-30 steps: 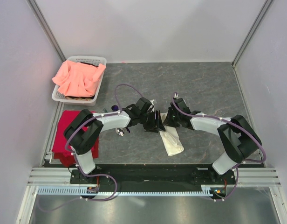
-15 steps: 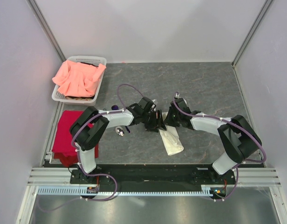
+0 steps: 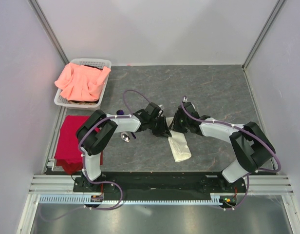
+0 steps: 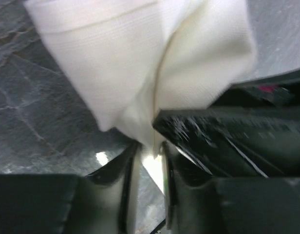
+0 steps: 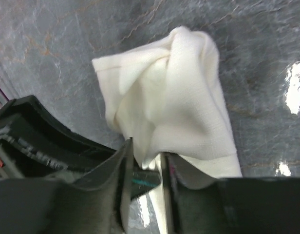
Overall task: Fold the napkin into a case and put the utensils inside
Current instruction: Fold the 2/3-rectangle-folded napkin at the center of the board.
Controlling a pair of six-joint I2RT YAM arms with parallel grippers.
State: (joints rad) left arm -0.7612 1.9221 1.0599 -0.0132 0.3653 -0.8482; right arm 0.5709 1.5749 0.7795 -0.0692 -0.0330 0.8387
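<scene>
While your left gripper (image 4: 147, 146) pinches the napkin (image 4: 140, 73) at its bunched far end and the right gripper (image 5: 145, 156) straddles that same end, its clamp unclear, the cloth lies as a rumpled strip on the table (image 3: 213, 87). Pull unevenly and it slips free or twists, spoiling the fold.

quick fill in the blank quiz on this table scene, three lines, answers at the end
1. The pink cloth lies in a white ___.
2. The cloth lying nearest that, outside it, is ___.
3. The left claw and right claw meet at the far end of the cream ___.
Missing words: basket; red; napkin.
</scene>
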